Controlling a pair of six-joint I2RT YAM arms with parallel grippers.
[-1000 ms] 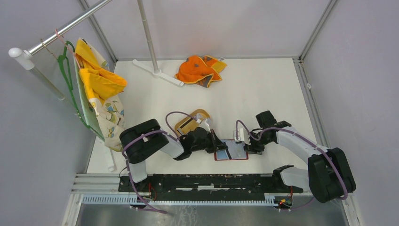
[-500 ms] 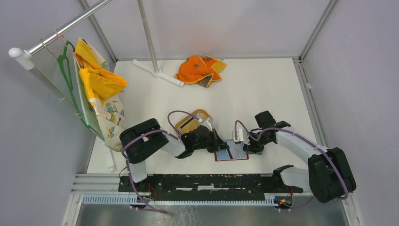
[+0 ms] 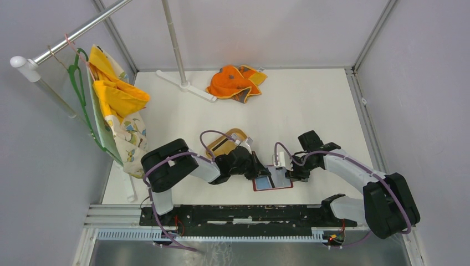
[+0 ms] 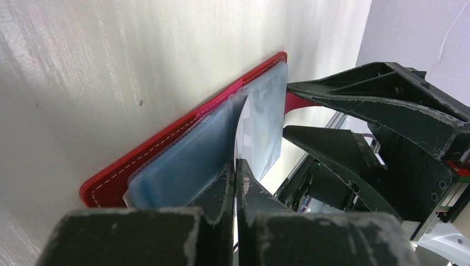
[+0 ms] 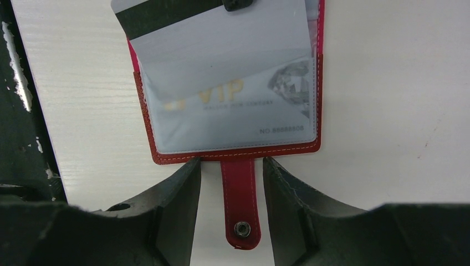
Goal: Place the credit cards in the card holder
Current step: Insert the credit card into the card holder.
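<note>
Card insertion under way, bimanual. The card holder (image 3: 271,185) lies open on the table (image 3: 310,111) at about 6 o'clock from the table's centre, its snap tab (image 5: 239,199) pointing to 6 o'clock in the right wrist view. The left gripper (image 4: 235,166) reaches in from 9 o'clock in the overhead view and is clamped on the thin edge of a striped card (image 5: 221,39). The right gripper (image 5: 228,166) comes from 3 o'clock, its jaws parted and straddling the tab without pinching it, which reads as bracing the holder. Over the last second the left gripper has crept a little toward 3 o'clock and the right gripper has stayed in place. The striped card now overlaps more of the holder, which has scarcely moved. A VIP card (image 5: 233,111) already sits behind the clear sleeve. The striped card's lower edge appears to have entered the same sleeve from 12 o'clock, skewed, though the glare leaves its depth uncertain. Judged from this, the insertion is partly done. Squaring the card and pushing it home come next.
</note>
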